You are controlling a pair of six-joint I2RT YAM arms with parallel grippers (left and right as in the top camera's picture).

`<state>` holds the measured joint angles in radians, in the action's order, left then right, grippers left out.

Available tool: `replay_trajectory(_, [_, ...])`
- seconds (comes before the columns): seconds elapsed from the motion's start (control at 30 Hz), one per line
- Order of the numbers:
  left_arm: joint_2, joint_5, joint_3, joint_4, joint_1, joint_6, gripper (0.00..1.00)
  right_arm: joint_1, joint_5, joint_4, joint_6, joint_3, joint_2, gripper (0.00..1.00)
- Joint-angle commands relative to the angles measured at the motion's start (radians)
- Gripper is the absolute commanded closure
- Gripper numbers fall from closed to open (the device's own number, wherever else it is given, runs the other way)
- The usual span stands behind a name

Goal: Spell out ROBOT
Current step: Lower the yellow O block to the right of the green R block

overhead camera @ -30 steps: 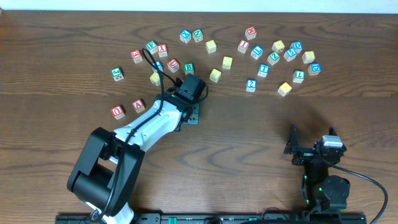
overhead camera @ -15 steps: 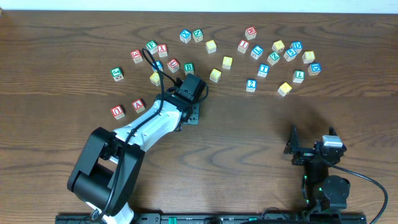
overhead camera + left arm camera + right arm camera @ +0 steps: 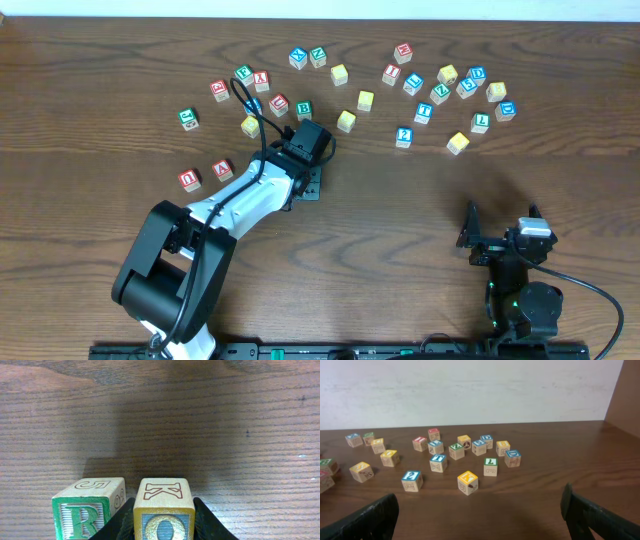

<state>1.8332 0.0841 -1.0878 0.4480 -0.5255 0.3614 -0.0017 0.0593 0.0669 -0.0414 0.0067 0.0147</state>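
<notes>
While the left gripper [image 3: 163, 521] clamped the O cube [image 3: 163, 506] just beside the R cube [image 3: 85, 512], lower frame, release seemed next; right gripper [image 3: 480, 517] gaped.

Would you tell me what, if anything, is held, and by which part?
The left gripper clamps the yellow O cube by its two opposite side faces; the right gripper holds nothing.

In the left wrist view, the R cube [image 3: 82, 515] shows a green R in front and a 5 on top. The O cube [image 3: 163, 512] shows a gold O on blue and a red-outlined K on top. Overhead, a green B cube [image 3: 304, 109] and a red A cube [image 3: 222, 169] are legible.
</notes>
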Motion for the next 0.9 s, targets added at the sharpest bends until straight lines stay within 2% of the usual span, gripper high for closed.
replay_trajectory(0.0, [0.016, 0.002, 0.003, 0.002, 0.003, -0.013, 0.67, 0.003, 0.002, 0.004, -0.006, -0.001, -0.006, 0.01])
replay_trajectory(0.17, [0.016, 0.002, 0.003, 0.002, 0.003, -0.013, 0.62, 0.003, 0.001, 0.004, -0.006, -0.001, -0.006, 0.01])
replay_trajectory(0.87, [0.014, 0.001, -0.001, 0.003, 0.003, -0.013, 0.62, 0.003, 0.001, 0.004, -0.006, -0.001, -0.006, 0.01])
